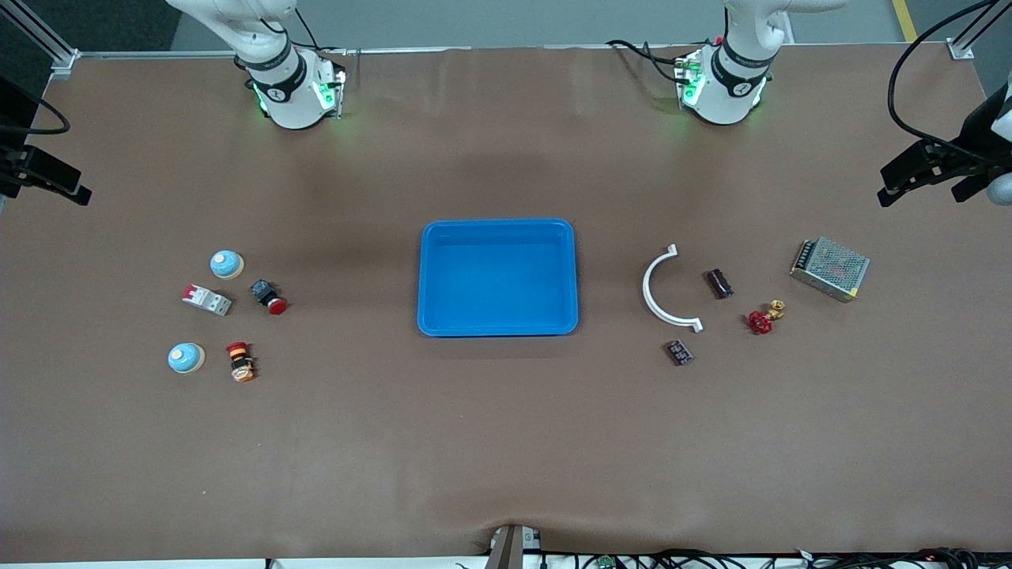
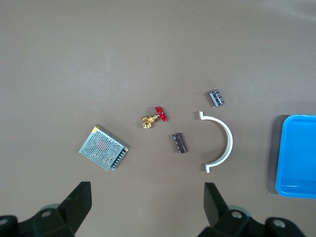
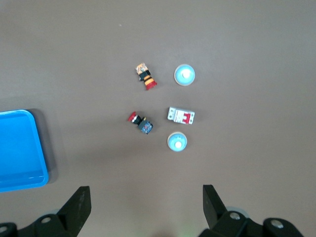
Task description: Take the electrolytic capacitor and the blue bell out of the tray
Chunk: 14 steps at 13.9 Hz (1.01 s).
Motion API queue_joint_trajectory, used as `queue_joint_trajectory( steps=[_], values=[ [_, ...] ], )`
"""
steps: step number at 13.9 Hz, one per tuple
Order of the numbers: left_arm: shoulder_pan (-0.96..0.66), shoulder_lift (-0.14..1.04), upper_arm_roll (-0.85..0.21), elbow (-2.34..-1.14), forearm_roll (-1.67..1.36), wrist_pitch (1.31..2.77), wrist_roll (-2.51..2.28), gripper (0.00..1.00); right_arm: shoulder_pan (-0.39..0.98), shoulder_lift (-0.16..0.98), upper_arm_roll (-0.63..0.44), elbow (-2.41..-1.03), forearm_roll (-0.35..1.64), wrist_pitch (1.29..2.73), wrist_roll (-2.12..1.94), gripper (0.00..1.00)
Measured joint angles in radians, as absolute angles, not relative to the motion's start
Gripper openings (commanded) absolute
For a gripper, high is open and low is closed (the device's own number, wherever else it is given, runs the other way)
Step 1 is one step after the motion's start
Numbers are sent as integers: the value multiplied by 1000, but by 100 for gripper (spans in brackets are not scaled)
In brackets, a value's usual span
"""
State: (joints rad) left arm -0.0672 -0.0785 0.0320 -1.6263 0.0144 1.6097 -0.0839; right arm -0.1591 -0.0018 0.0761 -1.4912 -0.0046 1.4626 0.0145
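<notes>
— Nearest the front camera sits a red-and-orange push-button switch (image 1: 240,361), lying on its side toward the right arm's end of the table, with a blue call bell (image 1: 186,358) just beside it.

— Is that the only bell?

— No. A second blue bell (image 1: 227,264) stands farther from the camera in the same cluster. Between the two lie a white circuit breaker with a red lever (image 1: 207,299) and a red-capped push button with a dark body (image 1: 268,297). None of these touch each other.

— And the capacitor?

— A dark cylindrical capacitor (image 1: 719,283) lies on its side toward the left arm's end of the table, just beside a white half-ring clamp (image 1: 662,289). A small dark terminal block (image 1: 679,352) lies nearer the camera than both. A brass valve with a red handwheel (image 1: 764,317) is near the capacitor, and a perforated metal power supply (image 1: 829,269) rests closest to that end of the table.

— Where would they go?

— A blue tray (image 1: 497,230) sits in the middle of the table, between the two clusters, with nothing in it.

— What about the grippers?

— Both arms wait, raised high. The left gripper (image 2: 147,202) hangs over bare table near the capacitor's cluster, its fingers spread wide and holding nothing. The right gripper (image 3: 146,205) hangs over bare table near the bells, fingers likewise spread apart and unladen.
</notes>
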Motion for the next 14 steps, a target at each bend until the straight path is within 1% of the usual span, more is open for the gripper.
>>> queue_joint_trajectory(
  steps=[14],
  values=[
    [-67,-77,32,-1626,14,1610,-84,100,-159,-2,90,-1491,-2,1479,-10,100]
  ],
)
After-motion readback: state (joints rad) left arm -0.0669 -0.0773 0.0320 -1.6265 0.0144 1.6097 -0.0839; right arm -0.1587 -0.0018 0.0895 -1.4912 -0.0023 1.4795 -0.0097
